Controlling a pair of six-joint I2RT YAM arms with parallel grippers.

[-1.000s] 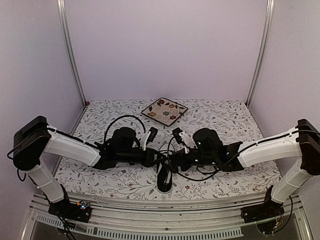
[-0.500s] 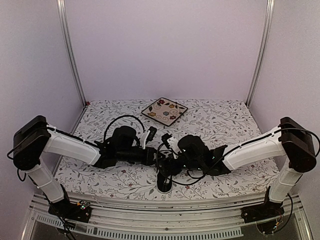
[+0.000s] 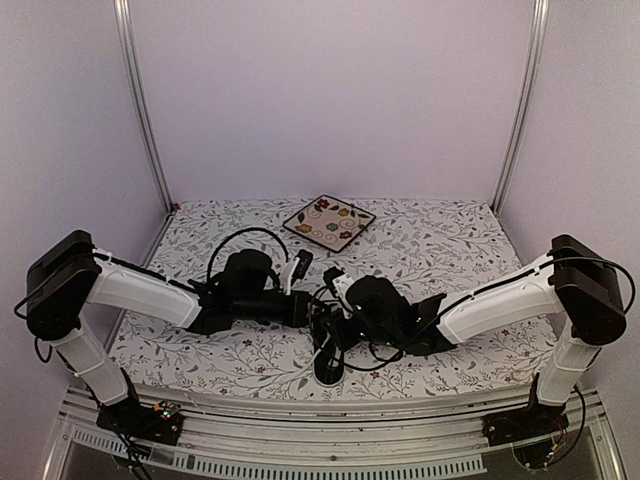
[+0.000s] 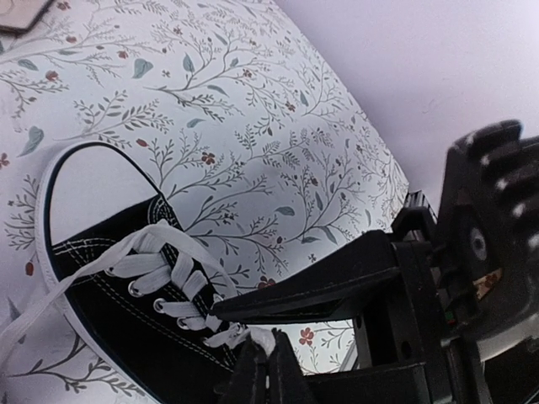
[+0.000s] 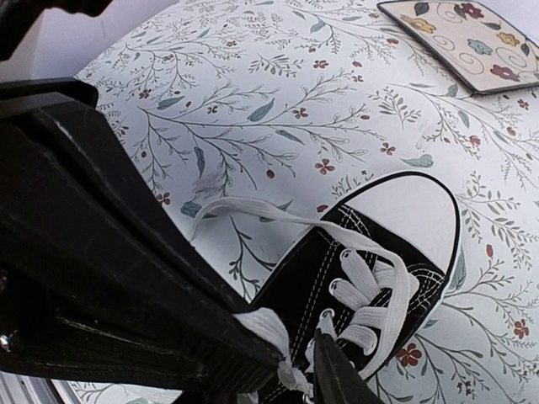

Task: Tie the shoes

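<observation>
moved: right gripper (image 5: 299, 358) slid left onto black canvas sneaker (image 5: 312, 278) | left gripper (image 4: 268, 362) pinches white lace (image 4: 244, 338) up, probably for knotting | right's grip: can't tell tbh

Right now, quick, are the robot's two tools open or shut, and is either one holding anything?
Left tool: shut, pinching the white lace.
Right tool: a finger on either side of the white lace; whether it grips cannot be told.
</observation>
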